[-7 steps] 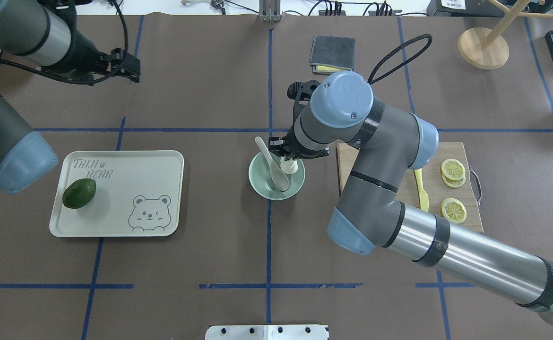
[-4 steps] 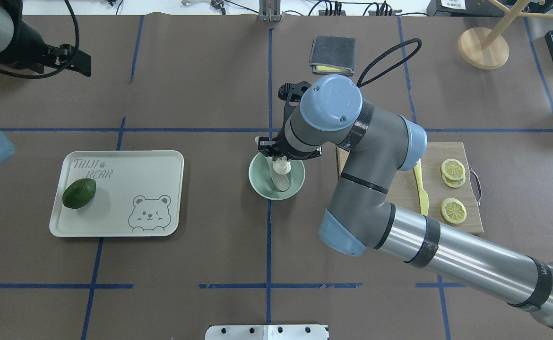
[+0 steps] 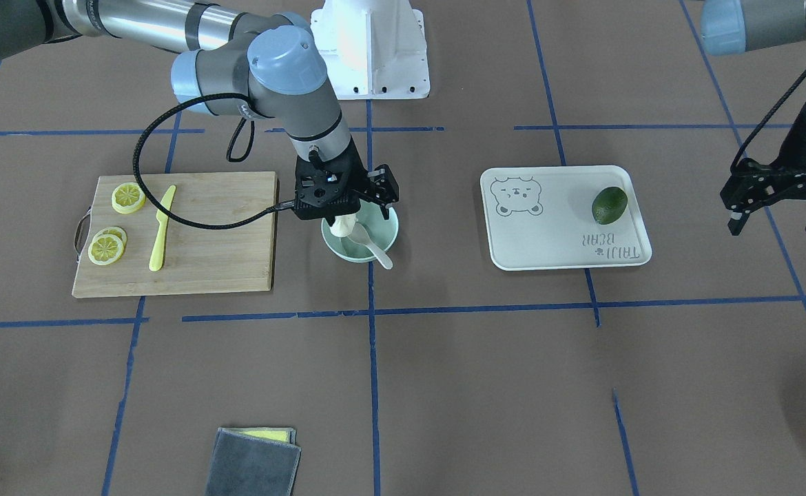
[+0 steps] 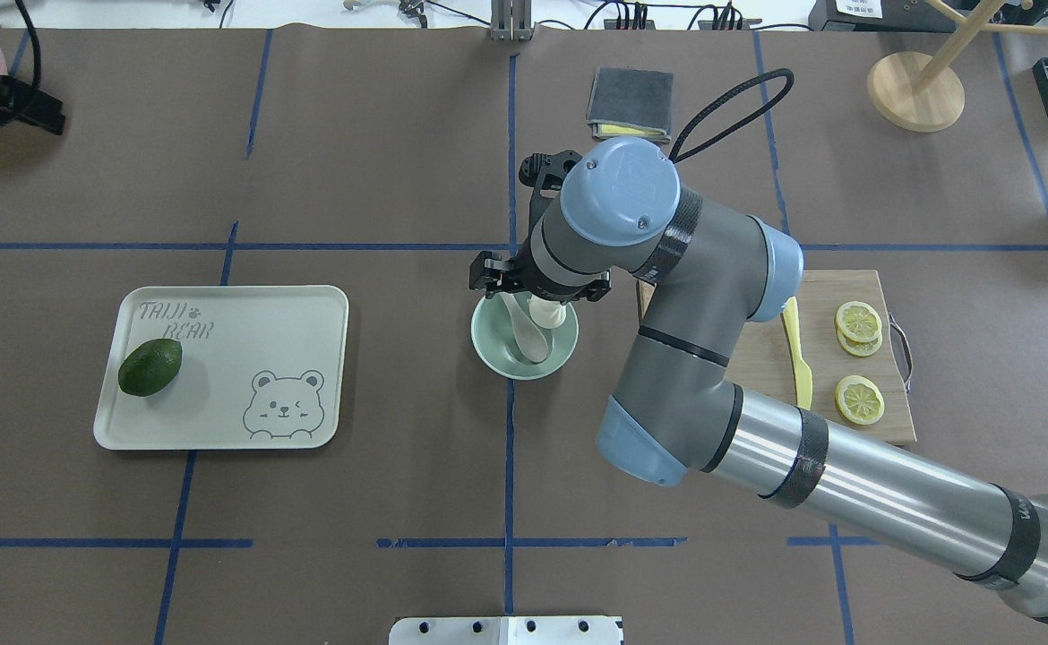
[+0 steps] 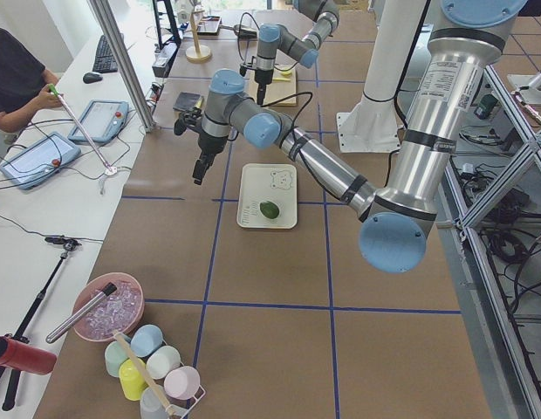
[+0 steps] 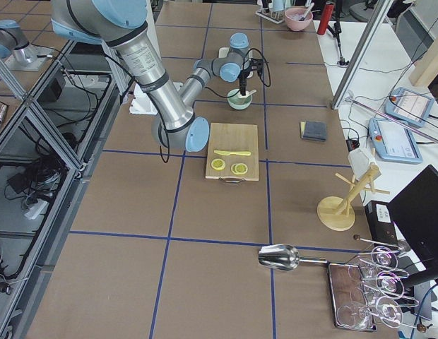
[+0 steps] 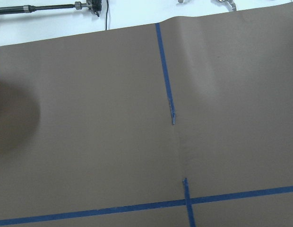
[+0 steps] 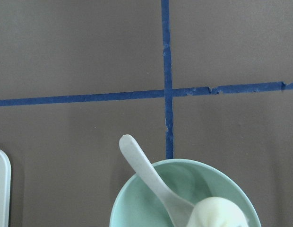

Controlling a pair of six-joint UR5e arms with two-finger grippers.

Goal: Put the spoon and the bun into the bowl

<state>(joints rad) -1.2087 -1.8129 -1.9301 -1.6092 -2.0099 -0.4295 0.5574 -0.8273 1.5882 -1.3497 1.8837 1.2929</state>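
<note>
Where the front-facing view shows the white tray point(image 3: 554, 241), its print reads "TAIJI BEAR". The glossy mint bowl point(image 3: 384, 238) holds the pleated bun point(image 3: 343, 224) and the white spoon point(image 3: 375, 253). The right gripper point(image 3: 346, 207) points down above them, fingers spread. The left gripper point(image 3: 776, 224) hangs far right, fingers spread and empty. In the right wrist view, the bun lies against the spoon's scoop.

Count: 1 bowl point(image 4: 488, 348), 1 spoon point(image 4: 529, 335), 1 bun point(image 4: 546, 313), 1 tray point(image 4: 300, 322) w/ 1 avocado point(image 4: 150, 366), 1 cutting board point(image 4: 827, 358), 3 lemon slices point(image 4: 860, 399), 1 yellow knife point(image 4: 802, 365), 1 folded grey cloth point(image 4: 631, 97)
</note>
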